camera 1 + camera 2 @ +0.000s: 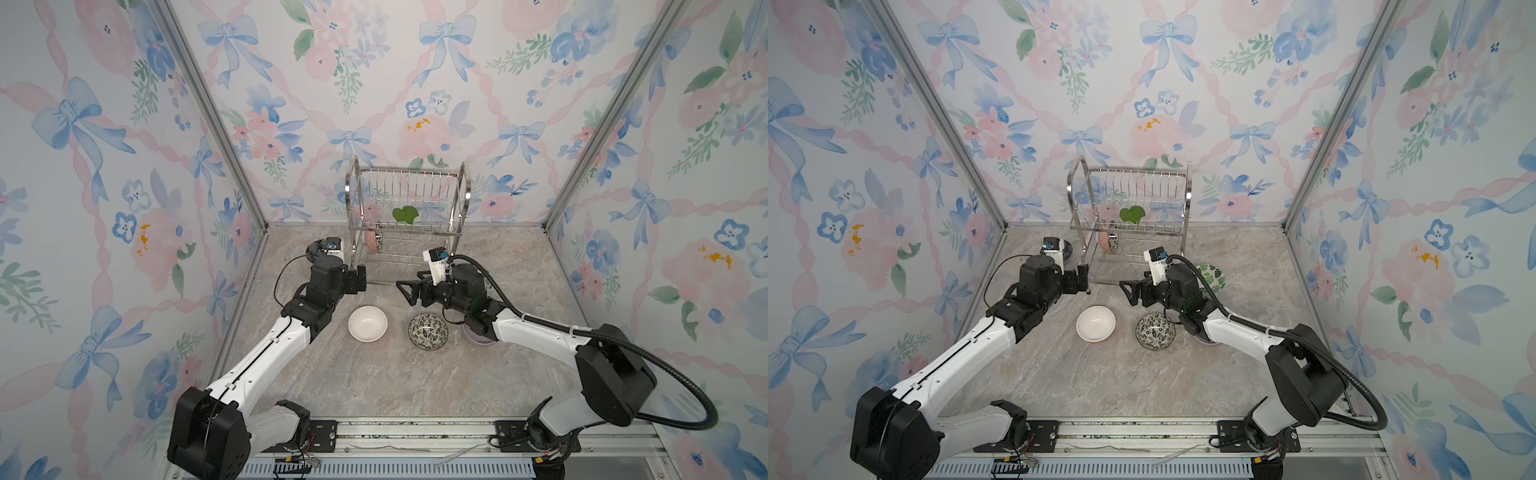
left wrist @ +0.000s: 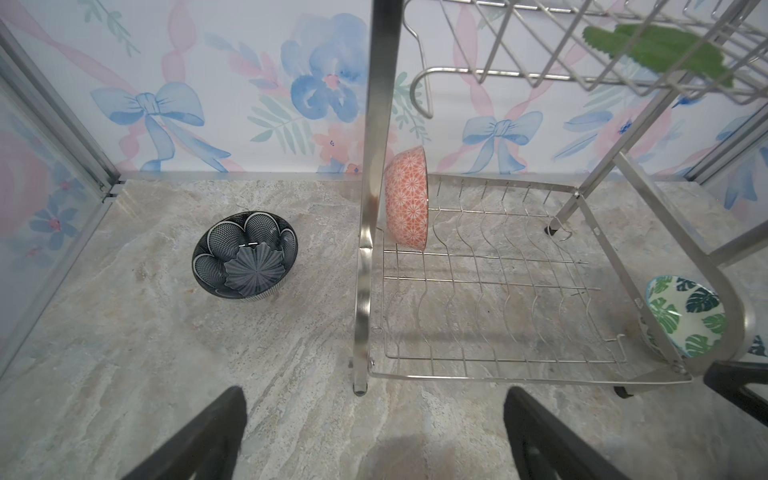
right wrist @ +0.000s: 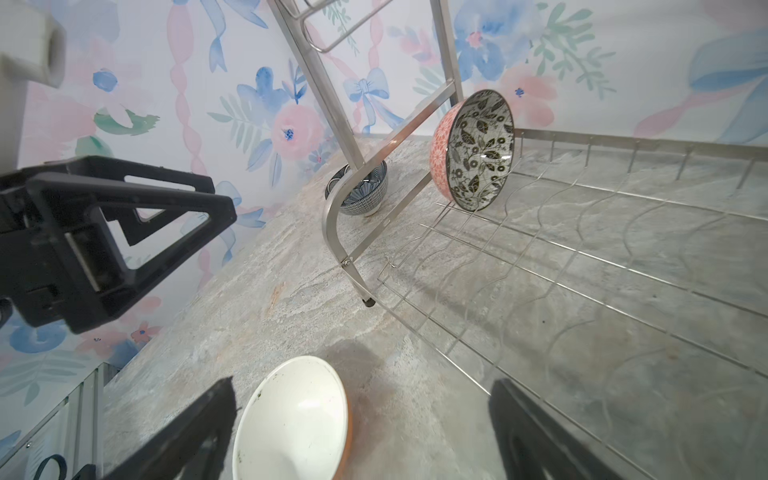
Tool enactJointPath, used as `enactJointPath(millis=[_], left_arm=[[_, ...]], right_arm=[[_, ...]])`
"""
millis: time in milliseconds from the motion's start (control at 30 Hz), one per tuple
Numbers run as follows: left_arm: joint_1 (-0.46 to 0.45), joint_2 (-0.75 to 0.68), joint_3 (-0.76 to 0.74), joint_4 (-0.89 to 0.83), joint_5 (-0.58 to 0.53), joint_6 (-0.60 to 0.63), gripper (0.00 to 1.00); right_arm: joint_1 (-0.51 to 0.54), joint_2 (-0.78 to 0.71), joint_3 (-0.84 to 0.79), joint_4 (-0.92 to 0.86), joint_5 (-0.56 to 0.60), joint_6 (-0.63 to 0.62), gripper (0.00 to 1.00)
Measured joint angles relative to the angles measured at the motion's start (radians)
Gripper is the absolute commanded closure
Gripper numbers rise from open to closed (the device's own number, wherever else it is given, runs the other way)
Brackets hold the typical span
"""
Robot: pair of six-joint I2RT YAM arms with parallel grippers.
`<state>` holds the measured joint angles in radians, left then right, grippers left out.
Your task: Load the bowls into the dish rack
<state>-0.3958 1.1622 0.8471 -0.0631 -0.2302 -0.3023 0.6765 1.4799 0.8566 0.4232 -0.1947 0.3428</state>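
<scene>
The steel dish rack (image 1: 464, 195) (image 1: 1188, 195) (image 2: 376, 124) stands at the back. One pink-outside floral bowl (image 1: 372, 242) (image 2: 407, 199) (image 3: 473, 149) stands on edge at the left of its lower shelf. On the table lie the white bowl (image 1: 368, 323) (image 3: 291, 419), a black-and-white floral bowl (image 1: 428, 331) (image 1: 1155, 331), the leaf-patterned bowl (image 1: 1212, 277) (image 2: 685, 316), the dark blue bowl (image 2: 245, 261) (image 3: 363, 195), and the lavender bowl (image 1: 478, 337), the last one mostly under my right arm. My left gripper (image 1: 360, 279) (image 2: 375, 392) is open and empty high above the table, in front of the rack's left end. My right gripper (image 1: 409, 291) (image 3: 362, 384) is open and empty just in front of the rack.
A green leaf-shaped piece (image 1: 405, 215) lies on the rack's upper shelf. Flowered walls with metal corner posts (image 1: 232, 137) close in both sides. The two grippers are a short gap apart in front of the rack.
</scene>
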Motion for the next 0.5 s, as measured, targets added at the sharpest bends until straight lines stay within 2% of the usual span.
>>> enactJointPath(millis=[100, 233, 400, 500], left_arm=[[0.014, -0.035, -0.040, 0.000, 0.024, -0.077, 0.02], [0.064, -0.066, -0.084, 0.014, 0.129, -0.187, 0.02], [0.072, -0.060, -0.093, 0.023, 0.241, -0.277, 0.02], [0.060, -0.057, -0.110, 0.048, 0.267, -0.303, 0.02]], right_arm=[[0.000, -0.105, -0.049, -0.066, 0.058, -0.025, 0.04], [-0.039, -0.205, -0.076, -0.169, 0.126, -0.037, 0.03], [-0.134, -0.224, -0.075, -0.244, 0.193, -0.021, 0.03], [-0.163, -0.196, -0.068, -0.285, 0.230, -0.007, 0.03]])
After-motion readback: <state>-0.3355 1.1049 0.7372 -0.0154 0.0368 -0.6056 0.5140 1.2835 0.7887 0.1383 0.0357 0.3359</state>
